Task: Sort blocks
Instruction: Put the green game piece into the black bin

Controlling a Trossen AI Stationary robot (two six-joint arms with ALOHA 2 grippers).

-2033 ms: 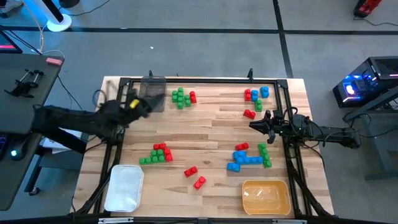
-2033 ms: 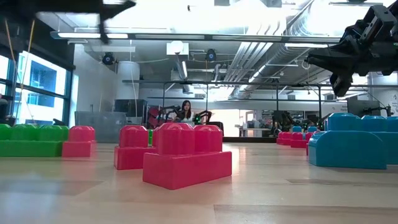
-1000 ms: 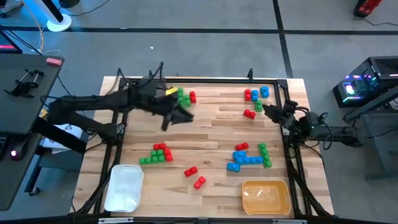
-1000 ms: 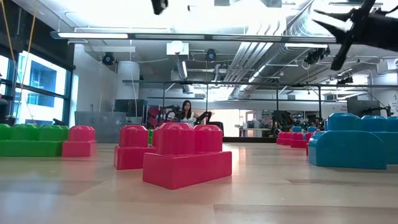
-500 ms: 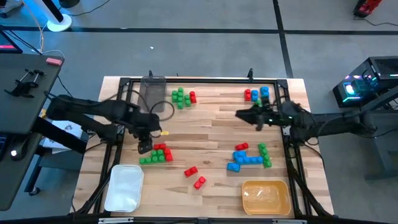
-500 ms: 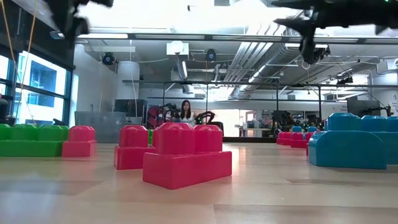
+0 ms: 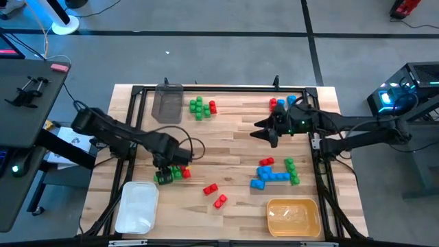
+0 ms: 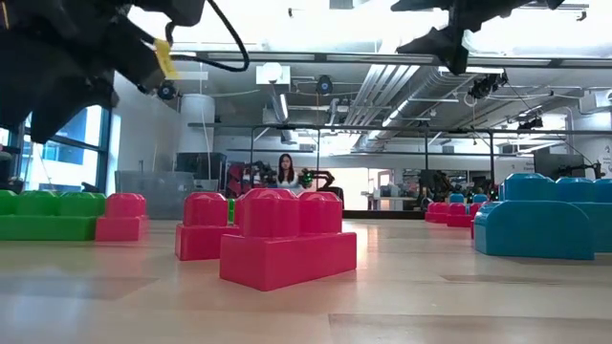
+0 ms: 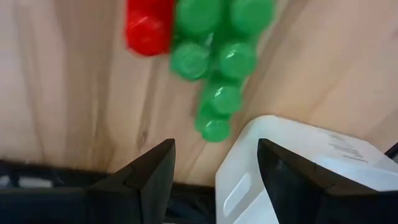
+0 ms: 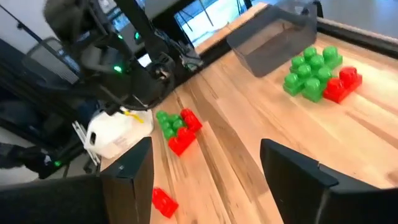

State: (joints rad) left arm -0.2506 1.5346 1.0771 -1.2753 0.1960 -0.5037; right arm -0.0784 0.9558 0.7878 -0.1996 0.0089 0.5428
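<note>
From above, the left gripper [image 7: 167, 165] hangs over the green-and-red cluster [image 7: 173, 173] at lower left of the table [image 7: 226, 147]. The right gripper [image 7: 266, 132] hovers right of centre, clear of the blue cluster [image 7: 273, 175]. Grey tray [image 7: 167, 101], white tray [image 7: 137, 206] and yellow tray [image 7: 293, 216] ring the blocks.

At table height, red bricks [image 8: 273, 239] fill the foreground; a person [image 8: 285, 171] sits far behind.

The left wrist view shows its fingers [image 9: 152, 168] parted and empty, the green bricks [image 9: 217, 59] ahead, the white tray crowding close. I'd drop straight down and straddle one brick.

The right wrist view shows spread, empty fingers [image 10: 292, 171].
</note>
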